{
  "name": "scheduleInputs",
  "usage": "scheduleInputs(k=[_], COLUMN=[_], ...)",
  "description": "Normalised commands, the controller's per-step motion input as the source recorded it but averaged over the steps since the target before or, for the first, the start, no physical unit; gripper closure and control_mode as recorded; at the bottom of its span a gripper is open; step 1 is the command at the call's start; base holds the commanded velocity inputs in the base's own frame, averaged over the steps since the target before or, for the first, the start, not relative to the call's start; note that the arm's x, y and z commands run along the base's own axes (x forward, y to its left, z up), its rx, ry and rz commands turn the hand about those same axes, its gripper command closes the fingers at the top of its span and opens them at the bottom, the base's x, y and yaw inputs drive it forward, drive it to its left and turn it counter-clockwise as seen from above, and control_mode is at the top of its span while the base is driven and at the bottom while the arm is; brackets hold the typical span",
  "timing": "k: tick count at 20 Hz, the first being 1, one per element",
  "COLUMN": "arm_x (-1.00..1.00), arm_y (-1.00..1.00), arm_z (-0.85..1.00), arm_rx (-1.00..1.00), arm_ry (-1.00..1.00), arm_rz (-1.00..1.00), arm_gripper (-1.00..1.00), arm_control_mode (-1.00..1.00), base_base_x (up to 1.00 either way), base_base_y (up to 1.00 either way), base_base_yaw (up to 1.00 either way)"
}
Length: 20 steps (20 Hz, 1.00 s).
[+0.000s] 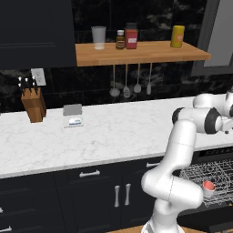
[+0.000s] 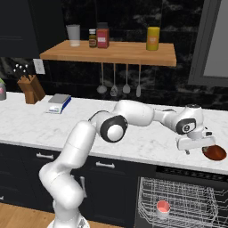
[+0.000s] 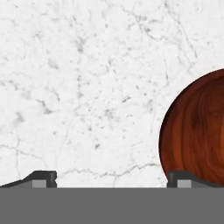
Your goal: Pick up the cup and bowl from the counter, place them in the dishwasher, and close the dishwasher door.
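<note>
claw (image 3: 111, 178) agape, empty | bowl (image 3: 197, 131) beside (perhaps touching) | counter (image 3: 87, 87) bare leftward

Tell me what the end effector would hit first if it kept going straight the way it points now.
Most likely the bare white counter. The open end effector points down at marble; the bowl sits off to one side, by one fingertip, which might clip its rim, though depth is unclear.

my arm (image 2: 75, 151) is glossy white with rounded links, dark grey joint rings, and a white gripper (image 2: 196, 144) with small dark fingertips.
</note>
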Motion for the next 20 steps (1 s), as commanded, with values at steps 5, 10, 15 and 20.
scheduleInputs(k=[5, 10, 15, 20], arm_x=[0.12, 0.27, 0.14, 0.00], arm_y=[-0.16, -0.29, -0.30, -0.01], arm_z=[-0.15, 0.00, -0.01, -0.39], arm_rx=[-0.02, 0.00, 0.00, -0.03], arm_ry=[0.00, 0.00, -0.01, 0.00], arm_rz=[-0.09, 0.00, 0.00, 0.00], arm_gripper=[-1.00, -1.00, -1.00, 1.00], arm_control_mode=[-1.00, -1.00, -1.00, -1.00], base_base_x=[0.00, 0.00, 0.00, 0.00], base_base_y=[0.00, 0.00, 0.00, 0.00], base_base_yaw=[0.00, 0.00, 0.00, 0.00])
